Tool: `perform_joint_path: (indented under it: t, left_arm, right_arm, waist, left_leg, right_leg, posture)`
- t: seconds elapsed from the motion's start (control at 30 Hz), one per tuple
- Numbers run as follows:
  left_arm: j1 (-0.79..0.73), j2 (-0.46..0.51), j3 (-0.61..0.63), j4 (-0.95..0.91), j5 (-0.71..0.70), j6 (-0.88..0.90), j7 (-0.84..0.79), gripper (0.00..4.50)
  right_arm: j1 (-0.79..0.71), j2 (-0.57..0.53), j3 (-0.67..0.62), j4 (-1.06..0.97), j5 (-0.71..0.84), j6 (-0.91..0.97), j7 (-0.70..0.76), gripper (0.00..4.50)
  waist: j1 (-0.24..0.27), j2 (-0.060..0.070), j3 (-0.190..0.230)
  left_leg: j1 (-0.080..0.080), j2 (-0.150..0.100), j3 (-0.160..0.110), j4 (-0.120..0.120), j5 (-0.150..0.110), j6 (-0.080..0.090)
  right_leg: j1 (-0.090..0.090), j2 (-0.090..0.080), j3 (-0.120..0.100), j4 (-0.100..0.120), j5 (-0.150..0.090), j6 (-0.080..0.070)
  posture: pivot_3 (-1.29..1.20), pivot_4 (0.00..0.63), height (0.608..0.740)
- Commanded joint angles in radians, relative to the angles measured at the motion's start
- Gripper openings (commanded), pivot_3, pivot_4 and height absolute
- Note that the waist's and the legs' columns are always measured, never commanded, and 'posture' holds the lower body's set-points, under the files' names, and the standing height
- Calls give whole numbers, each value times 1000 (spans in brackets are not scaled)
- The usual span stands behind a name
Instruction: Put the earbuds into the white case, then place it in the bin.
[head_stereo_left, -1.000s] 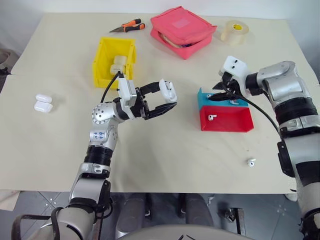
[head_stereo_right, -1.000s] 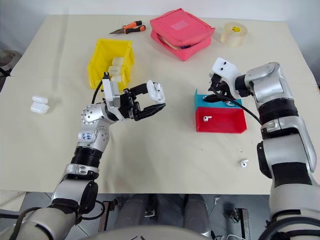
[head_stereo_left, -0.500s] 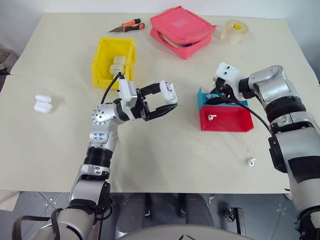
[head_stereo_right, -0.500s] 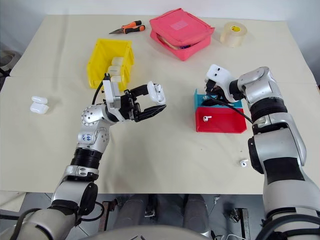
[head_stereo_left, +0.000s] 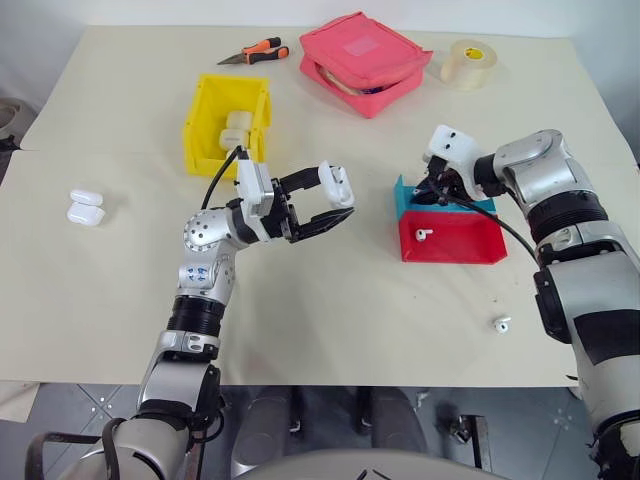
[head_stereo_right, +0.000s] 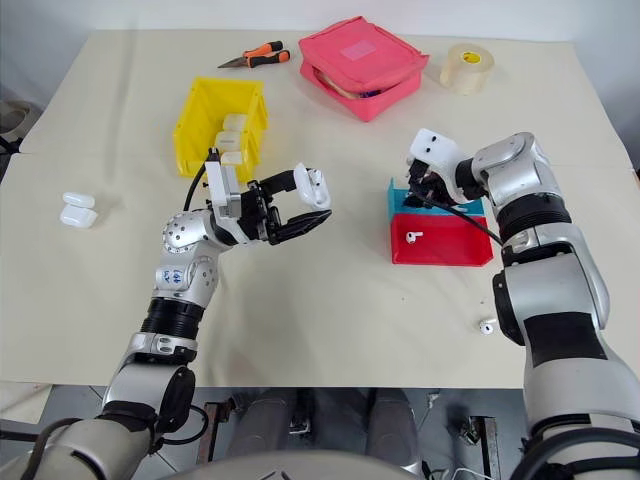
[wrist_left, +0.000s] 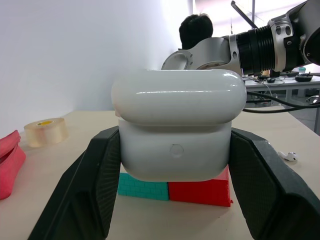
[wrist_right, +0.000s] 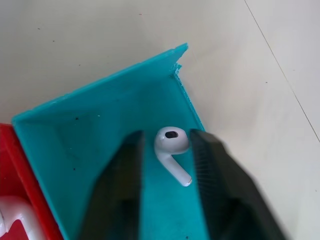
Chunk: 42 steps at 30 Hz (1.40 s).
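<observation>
Left tool (head_stereo_left: 333, 205) clamped on white case (wrist_left: 177, 131). Right tool (wrist_right: 167, 165), now narrowed, fingers flank earbud (wrist_right: 172, 149) in blue tray (wrist_right: 100, 145); grip unclear.

Earbud (wrist_right: 171, 148) in tray (wrist_right: 100, 135), between right gripper (wrist_right: 167, 165) fingers.

Blue tray (head_stereo_left: 408, 192) mostly hidden behind the right gripper (head_stereo_left: 437, 190) (right of centre), a white earbud in it.
</observation>
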Motion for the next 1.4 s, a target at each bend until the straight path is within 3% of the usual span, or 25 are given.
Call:
perform_joint_path:
  t: [0.03, 0.27, 0.37, 0.5, 0.67, 0.77, 0.9, 1.13, 1.4]
  left_arm:
    - [-4, 2, 0, -43, -10, -8, 5, 2790]
    - [-13, -6, -9, -29, -10, -4, -3, 2790]
    - [-15, -18, -23, -16, -15, 5, -24, 2790]
    - [-13, -42, -52, -3, -18, 18, -62, 2790]
    - [-10, -84, -88, -2, -17, 32, -96, 2790]
    - [-9, -100, -100, -3, -16, 38, -110, 2790]
    - [12, -122, -134, -32, -20, 59, -134, 2790]
    - [39, -131, -162, -73, -29, 96, -157, 2790]
    - [46, -134, -183, -88, -31, 116, -183, 2790]
  right_arm:
    - [-20, -7, -22, -6, -4, -12, 6, 494]
    - [-24, -38, -88, -73, 47, 13, -6, 495]
    - [33, -64, -176, -232, 137, 112, 28, 495]
    - [229, -102, -279, -609, 259, 309, 32, 495]
    - [520, -109, -429, -1101, 418, 559, -64, 495]
    - [616, -94, -490, -1250, 490, 626, -125, 495]
    - [883, -11, -643, -1556, 627, 614, -206, 495]
    - [1074, 85, -772, -1816, 846, 671, -371, 495]
    - [1204, 127, -749, -1924, 987, 661, -512, 495]
  waist:
    - [0, 0, 0]
    - [0, 1, 0]
    - [4, 1, 1]
    - [9, 1, 1]
    - [17, 1, 1]
    - [20, 1, 1]
    - [31, 1, 1]
    - [34, 2, 1]
    - [32, 2, 0]
  left_leg:
    - [0, 0, 0, 0, 0, 0]
    - [0, 0, 0, 0, 0, 0]
    - [0, 0, 0, 0, 0, 0]
    - [0, 0, -1, 0, 0, 0]
    - [-1, 0, 0, 1, 0, 0]
    - [0, 0, 1, 2, 0, 0]
    - [1, 1, 0, 1, 0, -1]
    - [1, 0, 1, 2, 0, 0]
    - [2, 0, 1, 2, -1, 0]
  right_leg:
    - [0, 0, 0, 0, 0, 0]
    - [0, 0, 0, 0, 0, 0]
    - [0, 0, 0, 0, 0, 0]
    - [1, 0, -1, 0, 0, 0]
    - [0, 0, 0, 0, 0, 0]
    - [0, 0, 1, 1, 0, 0]
    - [0, 1, 0, 0, 0, 0]
    - [0, 0, 4, 1, 1, 1]
    - [0, 1, 4, 1, 0, 1]
  posture:
    - [0, 150, 740]
    - [0, 150, 740]
    - [0, 150, 740]
    - [0, 150, 740]
    - [0, 150, 740]
    - [0, 150, 740]
    - [0, 150, 740]
    - [0, 150, 740]
    - [0, 150, 740]
